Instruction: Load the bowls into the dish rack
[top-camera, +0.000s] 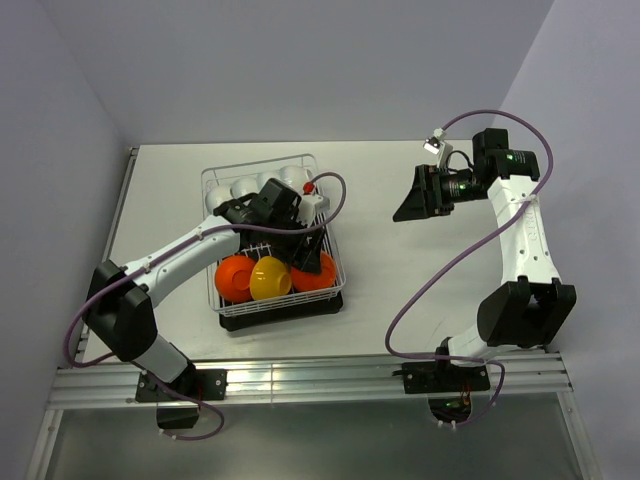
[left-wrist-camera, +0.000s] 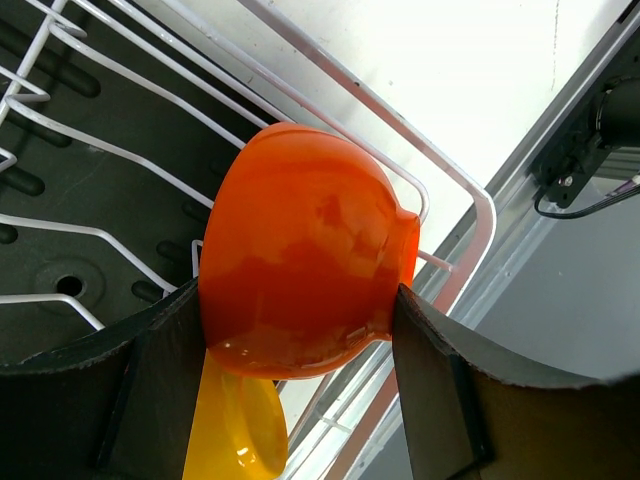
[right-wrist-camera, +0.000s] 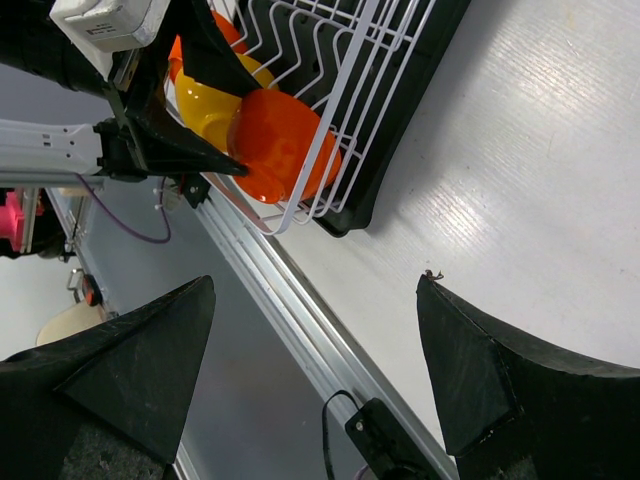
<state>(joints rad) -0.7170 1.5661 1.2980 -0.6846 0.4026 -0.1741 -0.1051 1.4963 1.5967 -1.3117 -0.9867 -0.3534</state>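
Left gripper (left-wrist-camera: 297, 305) clasped a red-orange bowl (left-wrist-camera: 310, 220) inside the dish rack (left-wrist-camera: 478, 200), other bowls (top-camera: 270, 278) already racked beside it, so seemingly only release remained.

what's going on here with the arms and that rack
The left tool has a red-orange bowl between its fingers, at the near right corner of the dish rack. A yellow bowl and another orange bowl sit beside it in the rack, with white bowls at the far end. The right tool hangs open over the table, holding nothing.
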